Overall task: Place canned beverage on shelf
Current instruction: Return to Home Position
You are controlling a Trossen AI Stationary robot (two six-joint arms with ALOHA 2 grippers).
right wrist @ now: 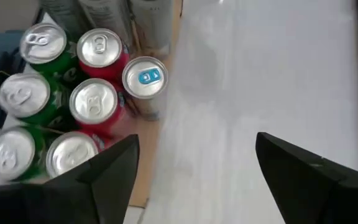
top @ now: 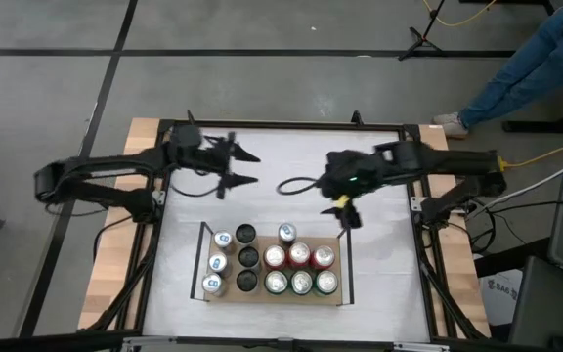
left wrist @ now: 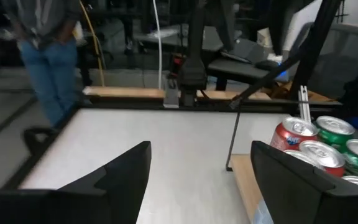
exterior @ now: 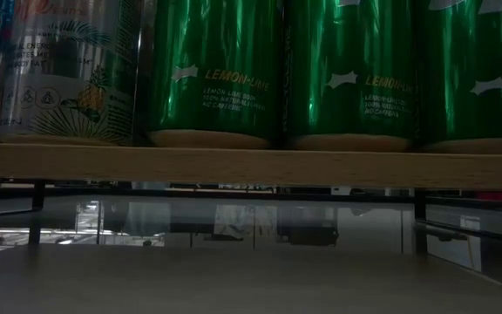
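The shelf (top: 266,237), a light-brown wooden board with thin black end rails, lies on the white tabletop near its front edge. Several cans stand upright on it: silver ones with blue tabs (top: 219,262), black ones (top: 248,257), red ones (top: 298,255) and green ones (top: 302,283). The low view shows the green cans (exterior: 347,70) resting by their bases on the board (exterior: 251,166). My left gripper (top: 250,168) (left wrist: 201,149) hovers open over the table, beyond the shelf's far left corner. My right gripper (top: 348,210) (right wrist: 197,140) hangs open above the shelf's far right corner, holding nothing.
A black cable loop (top: 296,184) hangs in the air from my right gripper. Bare white surface stretches between the shelf and the table's far edge. A person in jeans (top: 526,68) stands beyond the far right corner. The shelf's black rail (left wrist: 235,134) rises ahead of the left gripper.
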